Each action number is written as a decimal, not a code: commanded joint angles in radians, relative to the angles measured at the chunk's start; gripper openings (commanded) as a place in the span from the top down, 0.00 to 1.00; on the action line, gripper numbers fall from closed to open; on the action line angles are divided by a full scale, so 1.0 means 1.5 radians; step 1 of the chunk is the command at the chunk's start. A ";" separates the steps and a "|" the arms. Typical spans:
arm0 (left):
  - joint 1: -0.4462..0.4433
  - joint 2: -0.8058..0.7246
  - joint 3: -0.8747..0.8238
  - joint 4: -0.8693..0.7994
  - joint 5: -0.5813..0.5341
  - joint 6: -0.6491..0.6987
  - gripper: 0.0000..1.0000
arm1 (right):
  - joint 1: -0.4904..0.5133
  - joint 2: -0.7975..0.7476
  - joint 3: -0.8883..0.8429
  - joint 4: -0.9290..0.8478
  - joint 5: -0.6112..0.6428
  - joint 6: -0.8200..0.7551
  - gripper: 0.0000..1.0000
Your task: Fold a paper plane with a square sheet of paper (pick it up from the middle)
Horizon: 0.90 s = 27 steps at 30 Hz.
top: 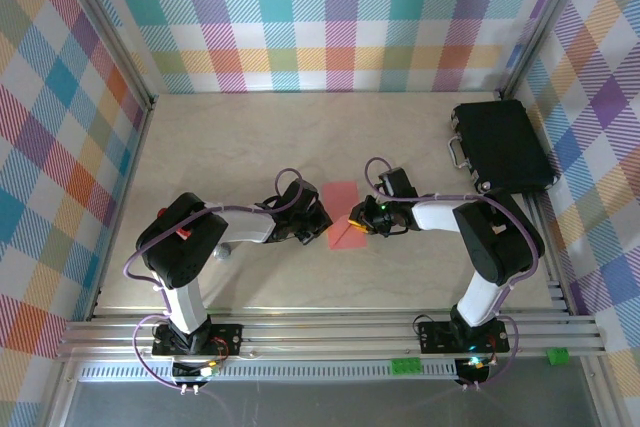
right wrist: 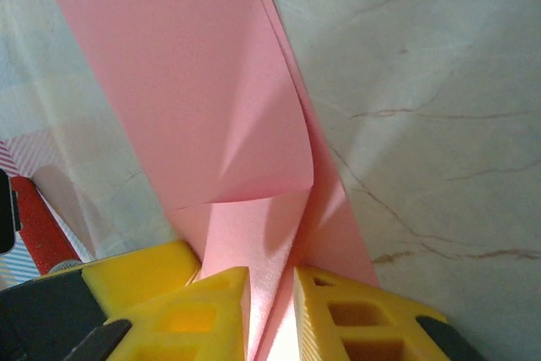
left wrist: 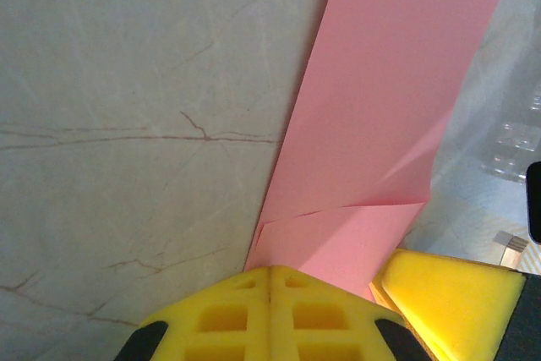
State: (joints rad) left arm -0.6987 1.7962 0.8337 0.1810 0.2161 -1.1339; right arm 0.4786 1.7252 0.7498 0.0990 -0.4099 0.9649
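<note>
The square sheet of paper point(top: 341, 209) is salmon-pink and lies at the table's middle, doubled into a strip, with one corner turned over in a slanted flap point(left wrist: 355, 234). My left gripper point(left wrist: 270, 270) is shut, its yellow tips pressed down at the flap's left edge point(top: 322, 229). My right gripper point(right wrist: 270, 272) comes in from the right point(top: 360, 217). Its fingers stand narrowly open, and a raised fold of the paper point(right wrist: 254, 234) runs up between them. The two grippers' yellow fingers nearly touch. The paper plane is not yet finished.
A black case point(top: 502, 145) with a handle lies at the back right by the plaid wall. A small grey object point(top: 225, 252) sits near the left arm. The marbled tabletop point(top: 250, 147) extends behind the paper. An aluminium rail point(top: 330, 332) runs along the near edge.
</note>
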 commanded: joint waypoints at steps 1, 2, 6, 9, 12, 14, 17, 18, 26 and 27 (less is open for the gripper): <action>0.010 0.006 -0.028 -0.080 -0.026 -0.006 0.95 | 0.003 0.013 0.003 0.003 -0.013 0.007 0.78; 0.010 0.006 -0.028 -0.080 -0.026 -0.007 0.95 | 0.004 0.014 0.004 0.009 -0.020 0.006 0.79; 0.011 0.006 -0.027 -0.080 -0.025 -0.007 0.95 | 0.007 0.012 0.004 0.035 -0.046 -0.001 0.80; 0.011 0.005 -0.025 -0.082 -0.025 -0.006 0.95 | 0.008 0.003 -0.005 0.057 -0.061 -0.002 0.80; 0.011 0.004 -0.024 -0.083 -0.025 -0.006 0.95 | 0.009 -0.008 -0.014 0.067 -0.072 -0.005 0.80; 0.011 0.002 -0.024 -0.083 -0.025 -0.006 0.95 | 0.009 -0.012 -0.017 0.067 -0.074 -0.009 0.80; 0.011 -0.002 -0.022 -0.085 -0.025 -0.006 0.95 | 0.009 -0.008 -0.016 0.066 -0.077 -0.015 0.80; 0.011 -0.005 -0.021 -0.086 -0.025 -0.006 0.95 | 0.010 -0.005 -0.015 0.066 -0.079 -0.018 0.80; 0.011 -0.013 -0.001 -0.101 -0.007 0.018 0.93 | 0.017 0.022 -0.004 0.071 -0.082 -0.026 0.81; 0.011 -0.012 0.003 -0.101 -0.002 0.020 0.92 | 0.017 0.024 -0.003 0.072 -0.082 -0.028 0.81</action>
State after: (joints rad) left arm -0.6975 1.7813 0.8364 0.1406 0.2131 -1.1286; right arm 0.4984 1.7416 0.7429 0.1871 -0.5106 0.9497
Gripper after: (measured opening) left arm 0.077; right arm 0.187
